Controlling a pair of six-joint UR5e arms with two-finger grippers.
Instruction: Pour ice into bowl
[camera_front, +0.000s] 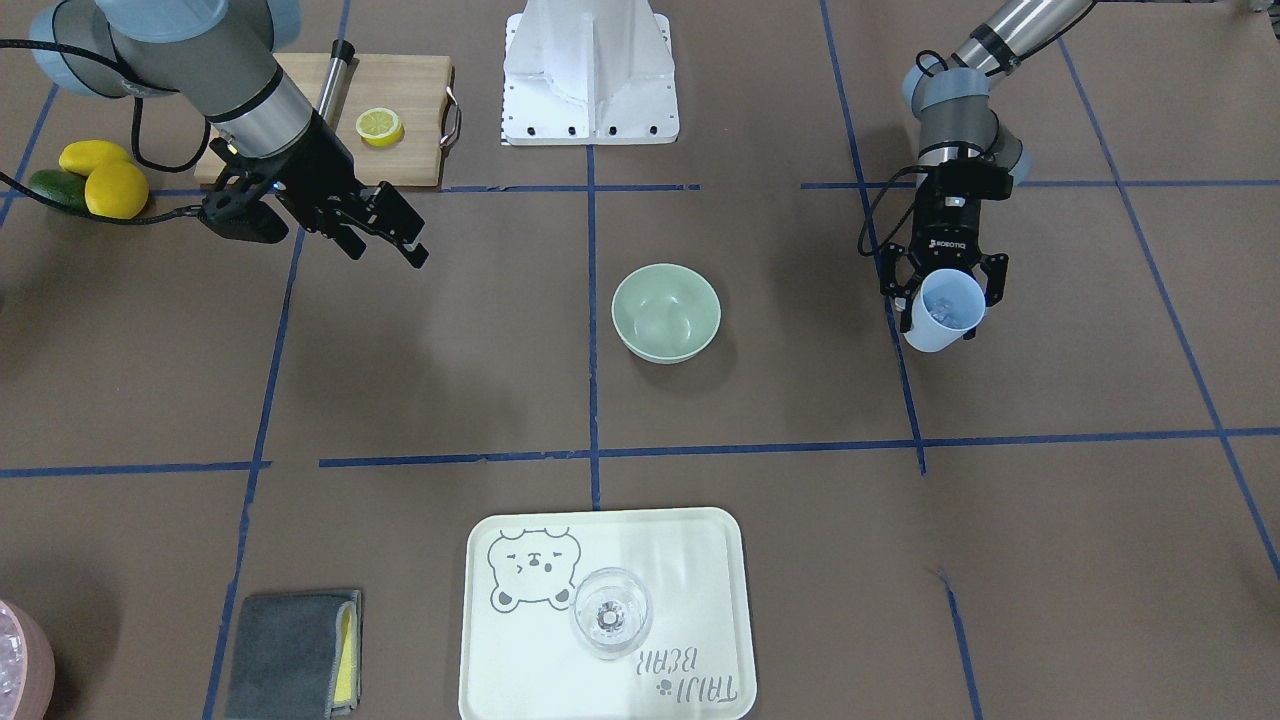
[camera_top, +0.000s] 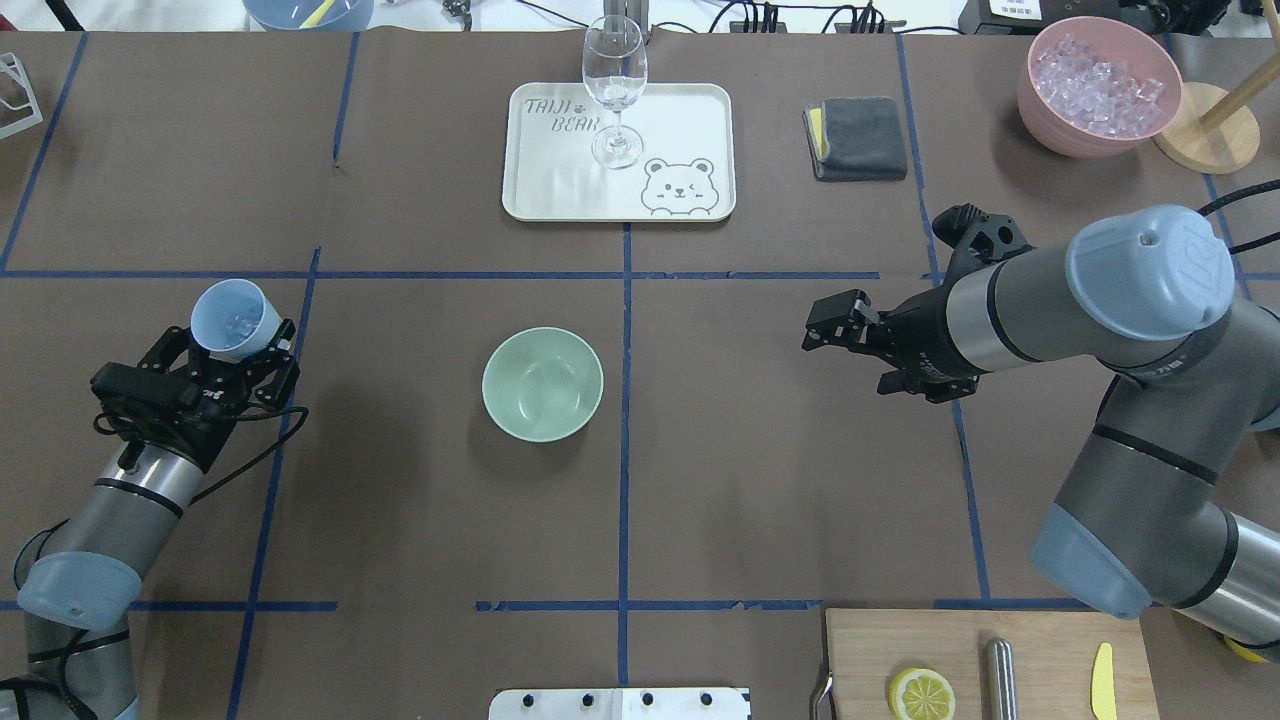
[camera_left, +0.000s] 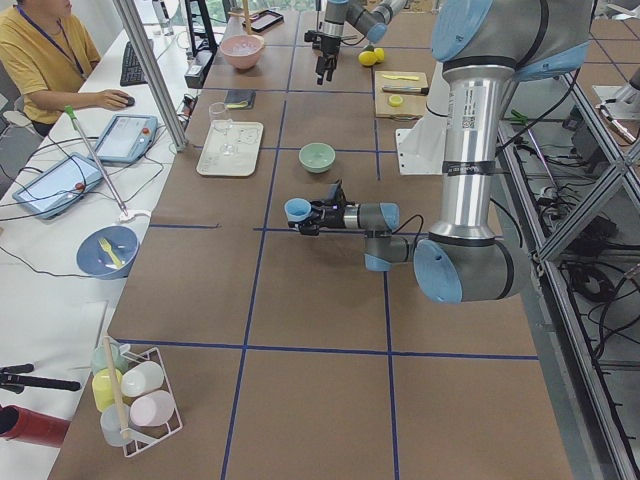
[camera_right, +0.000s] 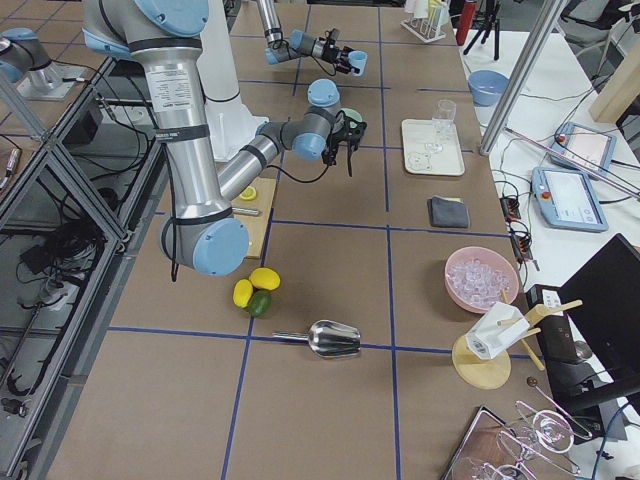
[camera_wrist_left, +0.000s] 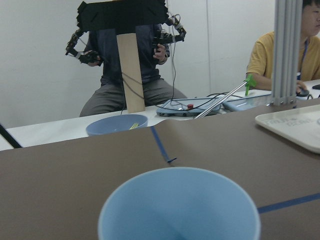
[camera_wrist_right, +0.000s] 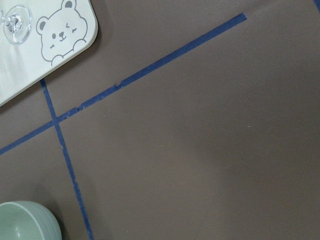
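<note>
Pale blue cup (camera_top: 235, 312) holding ice (camera_front: 942, 310) sits clamped in my left gripper (camera_top: 238, 345), frame's left. The sage bowl (camera_top: 542, 384) is at centre, well apart. My right gripper (camera_top: 832, 322) gapes empty, centre-right.

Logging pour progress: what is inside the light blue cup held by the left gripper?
Small clear ice cubes lie inside the light blue plastic cup, clamped in the left gripper. The cup's wall hides its bottom, so their number cannot be told.
</note>
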